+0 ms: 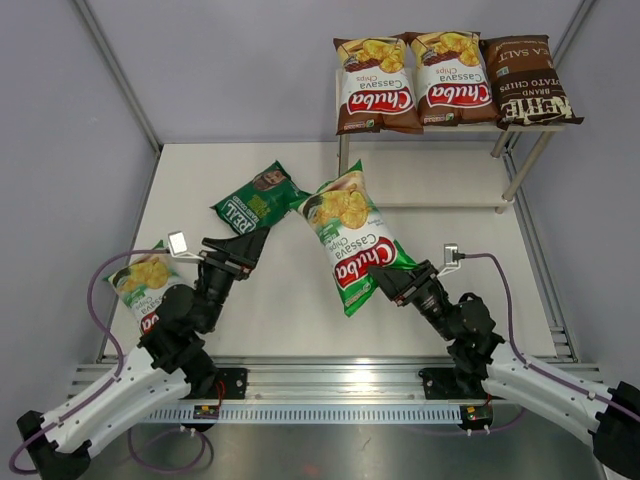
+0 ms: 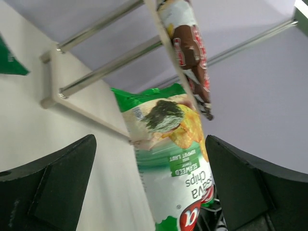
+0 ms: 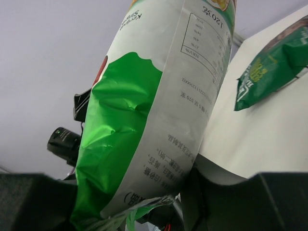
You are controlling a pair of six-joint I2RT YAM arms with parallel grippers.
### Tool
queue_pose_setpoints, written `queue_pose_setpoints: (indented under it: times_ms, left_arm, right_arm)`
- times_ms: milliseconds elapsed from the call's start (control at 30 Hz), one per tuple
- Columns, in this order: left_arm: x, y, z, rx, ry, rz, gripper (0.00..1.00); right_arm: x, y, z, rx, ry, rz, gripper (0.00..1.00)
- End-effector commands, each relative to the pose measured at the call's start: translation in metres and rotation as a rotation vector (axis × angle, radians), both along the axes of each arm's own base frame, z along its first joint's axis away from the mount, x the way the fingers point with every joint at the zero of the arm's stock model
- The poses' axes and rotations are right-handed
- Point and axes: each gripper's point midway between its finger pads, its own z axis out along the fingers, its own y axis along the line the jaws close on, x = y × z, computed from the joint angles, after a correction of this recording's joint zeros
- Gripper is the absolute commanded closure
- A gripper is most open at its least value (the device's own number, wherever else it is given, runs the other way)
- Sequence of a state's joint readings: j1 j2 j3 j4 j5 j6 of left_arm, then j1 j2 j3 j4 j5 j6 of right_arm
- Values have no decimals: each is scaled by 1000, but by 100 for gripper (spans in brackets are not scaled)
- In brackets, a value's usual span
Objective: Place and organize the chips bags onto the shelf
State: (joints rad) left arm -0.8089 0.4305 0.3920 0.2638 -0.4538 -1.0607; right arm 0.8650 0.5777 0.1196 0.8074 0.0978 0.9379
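Currently the right jaws are clamped on the bottom edge of a light-green chips bag (image 1: 350,235), holding it clear of the worktop (image 1: 300,310) and tilted toward the shelf (image 1: 440,175), whose top tier carries three bags (image 1: 455,80). The left jaws gape wide and empty well clear of the dark-green bag (image 1: 258,197), likely next.

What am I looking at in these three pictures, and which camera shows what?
Two robot arms sit bolted at the near edge of the table. The top picture looks down from above them; the other two come from cameras on each wrist. The right arm holds a light-green Chuba bag up in its jaws by one end. The left arm has its jaws open and empty, well clear of the REAL bag lying on the table. A second light-green bag lies beside that arm. The shelf at the back carries two brown Chuba bags and a Kettle bag on its top tier.
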Motion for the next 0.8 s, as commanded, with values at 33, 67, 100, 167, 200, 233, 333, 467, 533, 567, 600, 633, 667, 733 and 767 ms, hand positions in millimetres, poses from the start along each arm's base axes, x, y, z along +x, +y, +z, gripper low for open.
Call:
queue_pose_setpoints:
  times_ms: [33,67,100,167,200,233,333,467,533,567,600,633,667,733,767]
  left_arm:
    - [3,28,-8,149,47,129,1]
    - [1,29,-7,173,47,125,1]
    - [-2,28,-7,241,57,106,1]
    - [-2,23,-23,385,104,74,1]
    - [-4,19,-26,428,119,48,1]
    - [-5,19,-17,446,121,36,1]
    - [-6,14,-32,573,193,-4,1]
    - [-11,14,-38,656,199,-45,1]
    - [-15,14,-34,661,182,-62,1]
    - [-18,15,-32,678,168,-73,1]
    - [-22,11,-29,681,150,-108,1]
    - [-25,9,-27,690,141,-130,1]
    - [-29,8,-22,713,124,-156,1]
    - [-39,-3,-21,746,99,-251,1]
    - [-43,-4,-24,794,95,-285,1]
  right_arm:
    - [17,-26,4,23,-10,-170,86]
    - [20,-27,-3,2,3,-187,86]
    - [24,-34,-3,5,13,-229,86]
    - [32,-40,-9,-13,40,-278,88]
    - [36,-43,-6,-16,35,-297,88]
    - [44,-50,-4,-15,34,-334,88]
    - [60,-58,4,30,53,-337,89]
    - [95,-88,1,62,83,-411,88]
    - [103,-90,6,26,63,-422,88]
    - [117,-94,6,2,67,-451,88]
    - [123,-94,4,-16,67,-447,88]
    - [129,-100,9,-8,45,-463,88]
    - [142,-101,-3,-27,76,-471,88]
    - [155,-111,4,-5,37,-479,88]
    - [170,-110,-4,-28,53,-479,88]
